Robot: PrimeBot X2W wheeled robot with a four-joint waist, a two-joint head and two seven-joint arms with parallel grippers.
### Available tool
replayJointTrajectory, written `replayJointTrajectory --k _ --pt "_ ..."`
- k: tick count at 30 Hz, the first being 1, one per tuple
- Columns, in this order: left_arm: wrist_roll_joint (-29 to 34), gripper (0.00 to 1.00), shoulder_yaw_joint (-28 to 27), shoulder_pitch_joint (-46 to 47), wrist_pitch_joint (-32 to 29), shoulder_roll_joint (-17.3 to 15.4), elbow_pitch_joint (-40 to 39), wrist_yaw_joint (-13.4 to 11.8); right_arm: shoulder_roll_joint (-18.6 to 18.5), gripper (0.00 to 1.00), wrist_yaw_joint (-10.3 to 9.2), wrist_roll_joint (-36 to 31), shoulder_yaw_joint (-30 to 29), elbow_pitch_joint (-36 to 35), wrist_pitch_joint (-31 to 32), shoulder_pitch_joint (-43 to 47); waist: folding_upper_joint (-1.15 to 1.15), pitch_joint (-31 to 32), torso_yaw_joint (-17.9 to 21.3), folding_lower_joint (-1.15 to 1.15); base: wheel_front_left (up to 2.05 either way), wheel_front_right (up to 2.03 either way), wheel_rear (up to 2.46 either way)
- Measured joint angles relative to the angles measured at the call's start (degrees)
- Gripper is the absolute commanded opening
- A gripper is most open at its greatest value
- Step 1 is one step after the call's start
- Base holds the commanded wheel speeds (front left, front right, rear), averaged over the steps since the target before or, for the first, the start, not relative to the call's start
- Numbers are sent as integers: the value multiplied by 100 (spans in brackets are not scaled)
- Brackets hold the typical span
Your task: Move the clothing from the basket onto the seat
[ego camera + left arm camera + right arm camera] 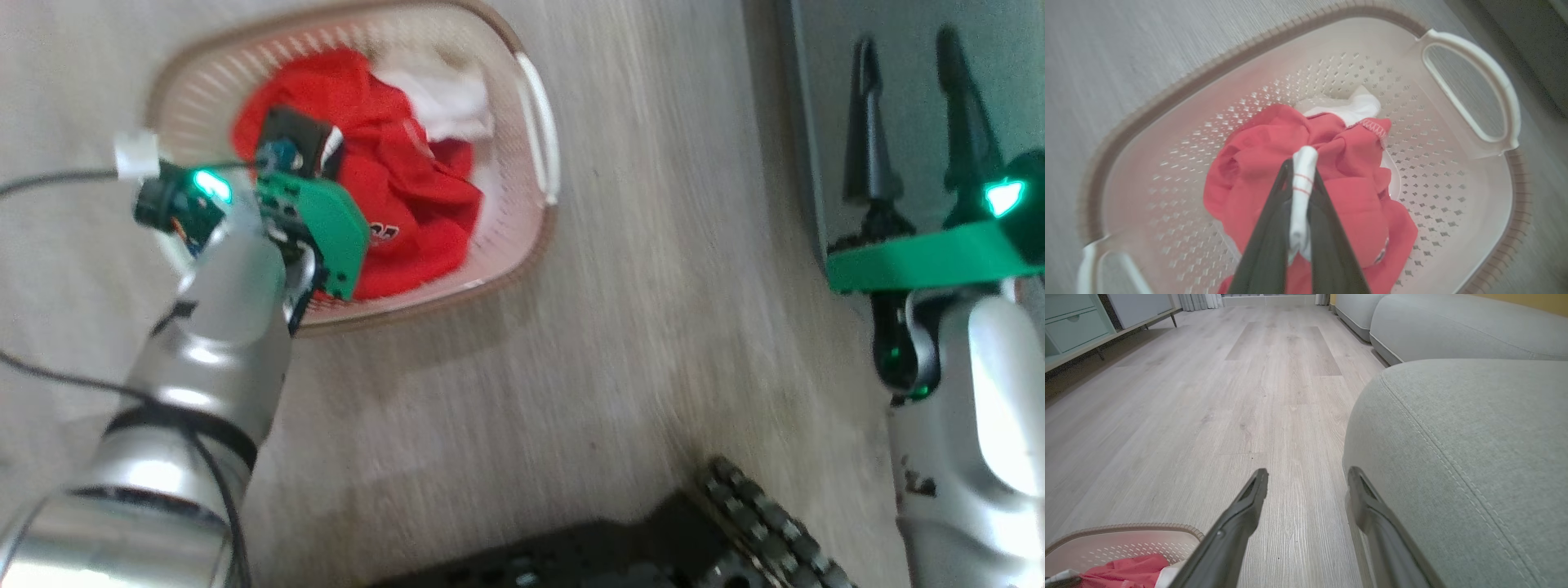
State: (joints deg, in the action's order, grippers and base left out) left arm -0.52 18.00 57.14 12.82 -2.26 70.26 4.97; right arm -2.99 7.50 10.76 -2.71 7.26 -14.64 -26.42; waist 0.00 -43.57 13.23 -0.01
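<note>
The red clothing (408, 196) lies bunched in the cream basket (539, 122) on the floor, with a white panel showing at its far side. My left gripper (298, 147) reaches down into the basket. In the left wrist view it (1302, 163) is shut on a fold of white trim of the clothing (1257, 163), above the perforated basket floor (1433, 183). My right gripper (906, 41) is open with nothing between its fingers, at the edge of the grey-green seat (824, 122). From the right wrist, the gripper (1307, 473) points past the seat's rounded corner (1474, 437); the basket (1126, 535) is at lower left.
Pale wood floor (653, 286) separates the basket from the seat. My dark wheeled base (653, 547) shows at the bottom. A black cable (49, 184) trails from the left wrist. Further sofa sections (1412, 318) and a low cabinet (1069, 326) stand beyond.
</note>
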Motion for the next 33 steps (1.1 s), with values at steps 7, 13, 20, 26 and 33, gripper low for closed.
replayJointTrajectory --k 7,13,20,26,33 --pt "-848 0 52 -916 140 20 -1074 63 -27 100 0 -148 -49 164 0 478 0 962 -479 0 0 0 0" --pt "-1120 0 -9 -1924 140 24 -2230 -68 -155 100 0 -164 -135 313 0 1010 0 1758 -896 0 0 0 0" --pt "-1212 0 -259 -3002 140 -14 -3457 -186 -212 100 0 -163 -148 424 1 1415 0 2576 -1279 0 0 0 0" --pt "-1341 0 -505 -3795 145 -69 -4219 -376 -213 100 0 -163 -89 517 1 1775 0 3179 -1425 0 0 0 0" --pt "-1462 0 -711 -4371 145 -210 -4637 -521 -278 100 0 -162 -44 605 1 2175 0 3702 -1490 0 0 0 0"
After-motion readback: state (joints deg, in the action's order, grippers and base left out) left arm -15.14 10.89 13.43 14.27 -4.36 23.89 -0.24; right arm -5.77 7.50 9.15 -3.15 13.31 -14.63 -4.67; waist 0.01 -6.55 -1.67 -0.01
